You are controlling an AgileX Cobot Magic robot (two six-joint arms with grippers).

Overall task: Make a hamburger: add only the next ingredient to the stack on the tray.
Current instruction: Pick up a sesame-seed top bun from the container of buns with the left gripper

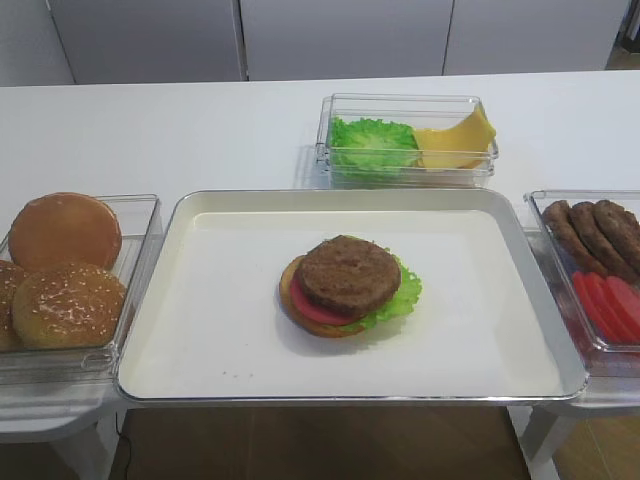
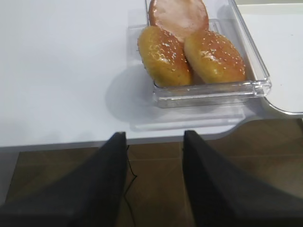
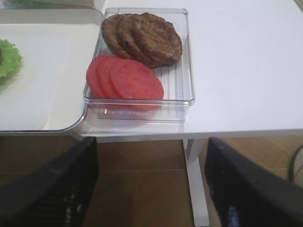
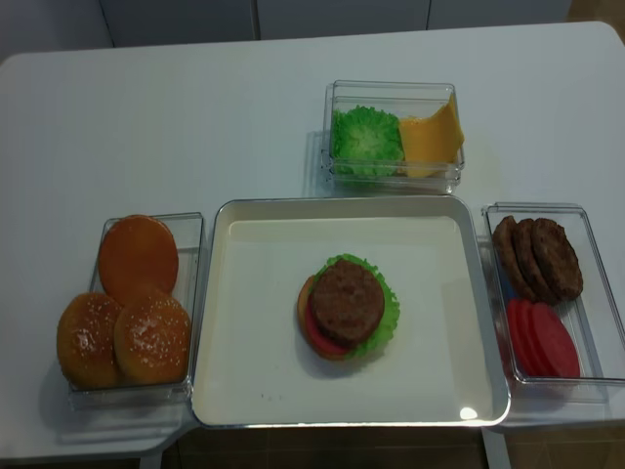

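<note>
White table (image 4: 195, 127), tray (image 4: 254, 322) at near edge, stack (image 4: 347, 308) centred with bare margins all round, sesame bun top (image 4: 151, 339) in left bin (image 4: 190, 293), left gripper (image 2: 154, 184) and right gripper (image 3: 151, 184) both parted, empty, off the near edge.

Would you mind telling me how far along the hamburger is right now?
Done: the stack on the tray already has bun base, tomato, lettuce and patty. In hand: nothing; the left gripper is open and empty, short of the bun bin, and the right gripper is open and empty too. Left: pick a sesame bun top and set it on the patty.
</note>
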